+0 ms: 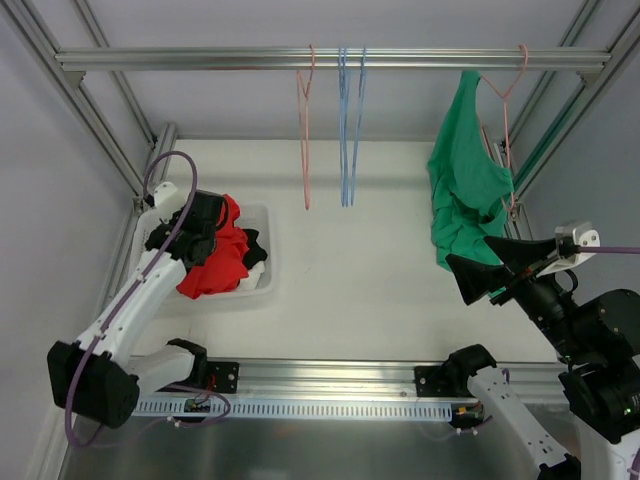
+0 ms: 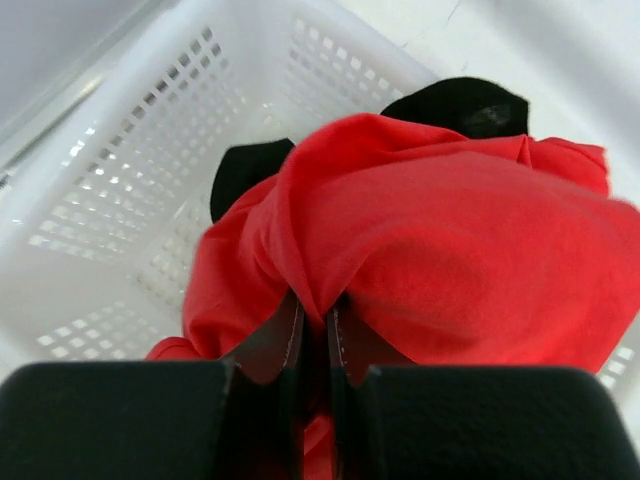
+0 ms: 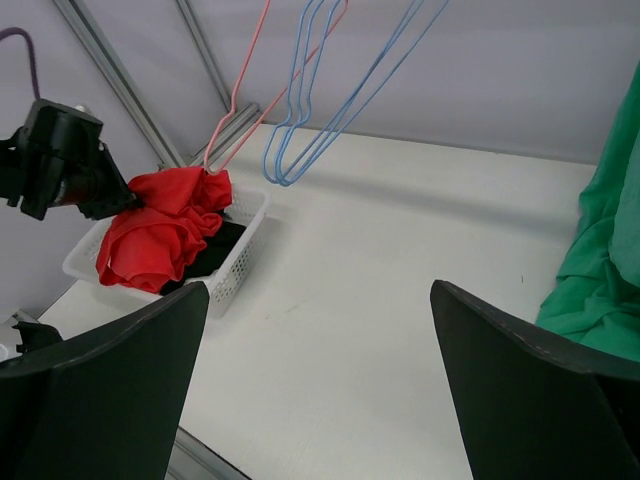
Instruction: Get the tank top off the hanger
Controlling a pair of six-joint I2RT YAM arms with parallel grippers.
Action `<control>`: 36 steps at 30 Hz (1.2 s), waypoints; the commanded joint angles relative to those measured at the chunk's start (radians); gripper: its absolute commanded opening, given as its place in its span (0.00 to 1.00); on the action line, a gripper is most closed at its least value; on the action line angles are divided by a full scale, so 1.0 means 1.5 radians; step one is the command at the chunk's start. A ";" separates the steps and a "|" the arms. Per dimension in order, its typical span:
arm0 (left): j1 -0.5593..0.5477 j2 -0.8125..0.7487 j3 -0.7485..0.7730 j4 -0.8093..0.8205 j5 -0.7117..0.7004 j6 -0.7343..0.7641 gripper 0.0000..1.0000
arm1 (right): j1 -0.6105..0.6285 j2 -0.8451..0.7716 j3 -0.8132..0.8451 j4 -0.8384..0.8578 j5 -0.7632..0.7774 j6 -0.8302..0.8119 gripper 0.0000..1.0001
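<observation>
At the right gripper (image 1: 470, 256): gapes at full width, grips nothing. Points up the table and leftward in the top view, with the green tank top (image 1: 465, 180) off to one side of the fingertips. Cannot tell whether the hem touches them or hangs just short.

In the right wrist view, shows that cloth only at the right edge, off the line between the fingers. Needs, by this reading, a turn toward that side before any closing.

Hangs from a pink hanger (image 1: 505, 105) at the right end of the overhead rail (image 1: 200, 60). Drapes mostly down the hanger's left side, long axis vertical, shoulders up near the rail and hem down near the gripper. Sits bunched to one side rather than spread across both hanger arms.

At the left gripper (image 2: 315, 305): pinches shut on a red garment (image 2: 450, 250) over the white basket (image 1: 262, 215), across the table and well apart from the tank top. Leaves the right arm plainly the nearer.

Calls, most likely, for a grasp low on the cloth and a pull down and off the hanger. Risks dragging the hanger along the rail.

Mid-rail, between the arms: two blue hangers (image 1: 350, 130) and a second pink hanger (image 1: 305, 140), both bare.
</observation>
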 commanded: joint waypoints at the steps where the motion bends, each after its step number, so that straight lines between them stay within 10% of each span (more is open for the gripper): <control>1: 0.032 0.057 0.013 0.020 0.040 -0.046 0.00 | 0.000 0.006 -0.008 0.046 -0.018 0.013 1.00; 11: 0.096 0.258 -0.060 0.027 0.120 -0.161 0.00 | 0.000 0.029 -0.030 0.048 -0.023 0.003 1.00; 22: 0.101 0.217 -0.003 0.030 0.131 0.011 0.00 | -0.001 0.043 -0.017 0.030 -0.015 -0.007 0.99; 24: 0.101 0.170 -0.008 0.025 0.110 0.022 0.15 | -0.001 0.067 0.001 0.014 -0.011 -0.007 0.99; 25: 0.101 0.150 -0.006 0.021 0.105 0.027 0.52 | -0.001 0.075 0.006 0.007 -0.009 -0.008 0.99; 28: 0.101 0.060 0.013 0.003 0.090 0.056 0.84 | -0.001 0.108 0.032 -0.003 0.017 -0.013 0.99; 36: 0.101 -0.027 0.164 -0.007 0.292 0.221 0.99 | -0.003 0.284 0.252 -0.128 0.189 -0.147 1.00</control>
